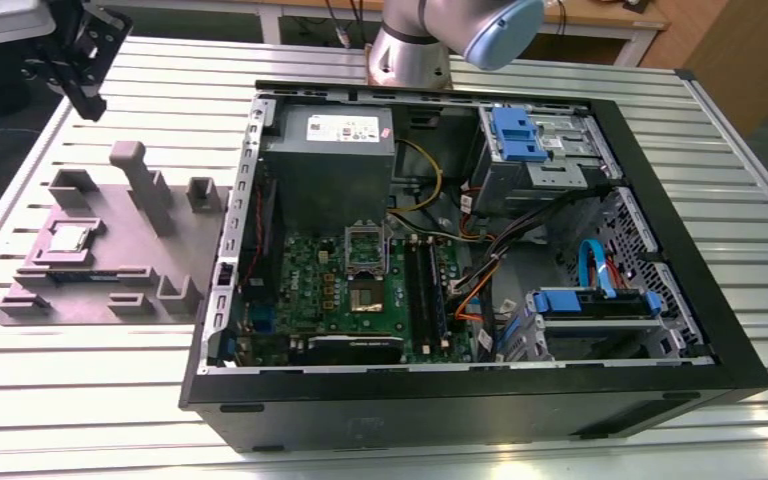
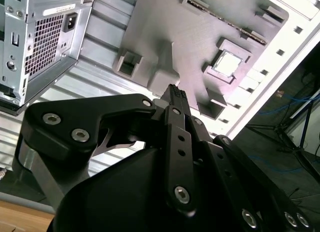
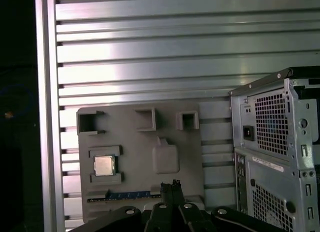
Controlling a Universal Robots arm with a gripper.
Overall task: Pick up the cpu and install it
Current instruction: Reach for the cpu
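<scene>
Exterior view: your gripper (image 1: 84,62) hangs above the slatted table (image 1: 91,400) at the exterior view's left, well apart from the cpu (image 1: 67,238). The cpu lies flat in a pocket of the grey fixture (image 1: 144,255), beside the open computer case (image 1: 664,250). Second wrist view: jaws together, nothing between them; the cpu (image 2: 227,63) is seated in the fixture. First wrist view: jaws again closed and empty; the cpu (image 3: 104,165) sits in its recess, with the case alongside.
</scene>
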